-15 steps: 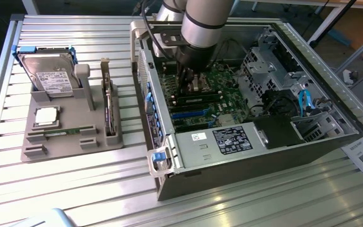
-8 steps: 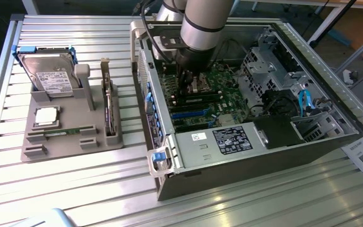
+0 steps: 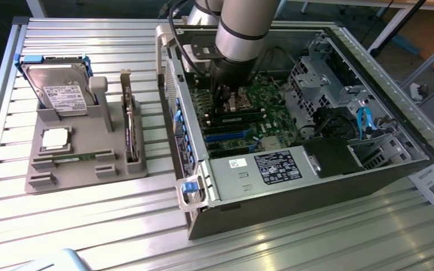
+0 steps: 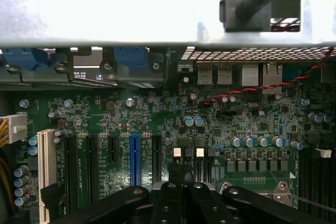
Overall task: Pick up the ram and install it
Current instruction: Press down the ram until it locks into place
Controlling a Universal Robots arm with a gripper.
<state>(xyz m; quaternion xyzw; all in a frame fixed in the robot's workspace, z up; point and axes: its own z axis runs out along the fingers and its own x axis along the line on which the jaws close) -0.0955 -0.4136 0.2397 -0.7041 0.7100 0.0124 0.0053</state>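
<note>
The ram, a thin green stick, sits in the slot just behind the empty front slot of the grey holder on the exterior view's left, far from the arm. My gripper is down inside the open computer case, just above the green motherboard. In the wrist view the black fingers are pressed together, with nothing visible between them, over the motherboard near its blue and black expansion slots. Dark memory slots run beside the processor socket.
The holder also carries a hard drive, a square silvery processor chip and a tall dark expansion card standing on edge. Inside the case are a power supply, drive cages, blue cables and a red-black wire.
</note>
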